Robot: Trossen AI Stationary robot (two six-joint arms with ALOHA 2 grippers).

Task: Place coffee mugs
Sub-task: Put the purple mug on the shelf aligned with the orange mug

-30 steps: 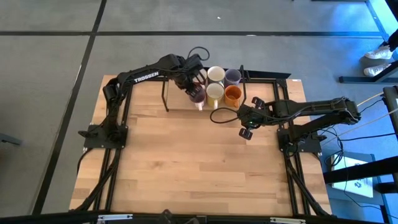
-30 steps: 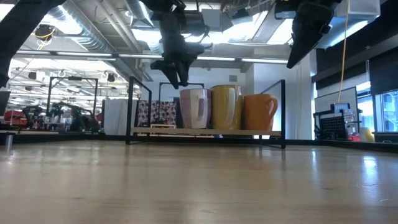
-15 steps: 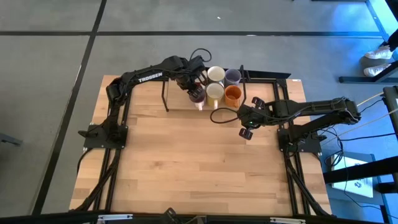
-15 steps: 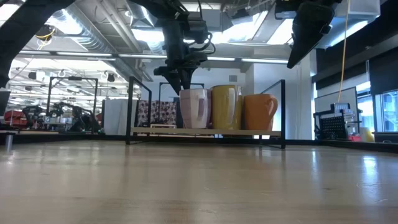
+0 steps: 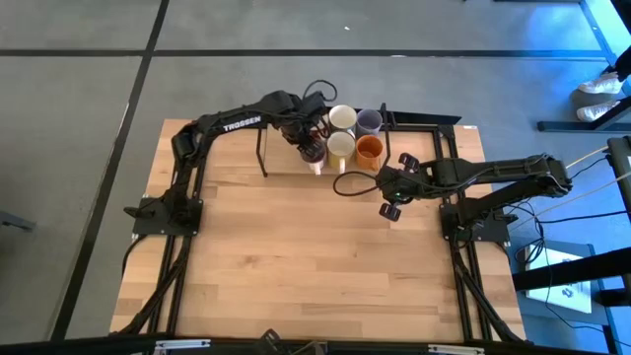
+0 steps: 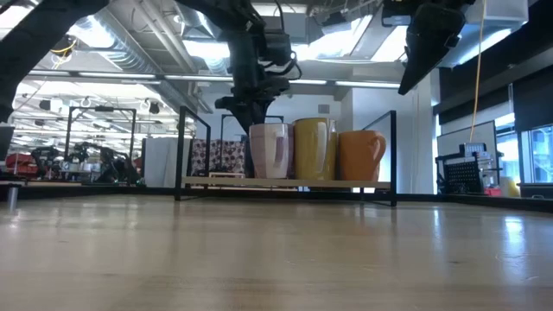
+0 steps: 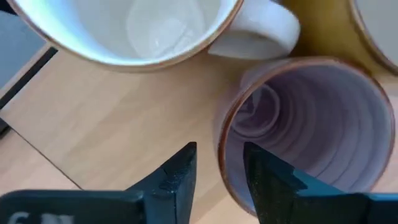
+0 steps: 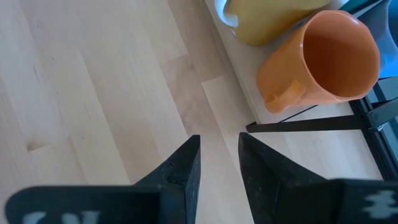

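Six mugs show on a low wooden shelf (image 6: 285,182) at the table's far side. In the front row are the dark purple mug (image 5: 314,151), a cream mug (image 5: 340,147) and the orange mug (image 5: 369,150). Two white mugs (image 5: 342,117) and the lavender mug (image 5: 369,120) stand behind. My left gripper (image 7: 219,155) is open over the purple mug (image 7: 305,124), one finger inside its rim and one outside, with gaps showing on both sides. My right gripper (image 8: 219,146) hovers open above bare table, near the orange mug (image 8: 323,62).
The shelf sits in a black wire frame with thin upright posts (image 5: 261,148) (image 6: 393,155). A black cable loops (image 5: 347,179) on the table between the shelf and my right gripper. Open wooden table (image 5: 315,256) lies toward the near edge.
My left gripper has moved slightly toward the table's right and down, closing on the purple mug's left rim. The mugs have stayed in place.
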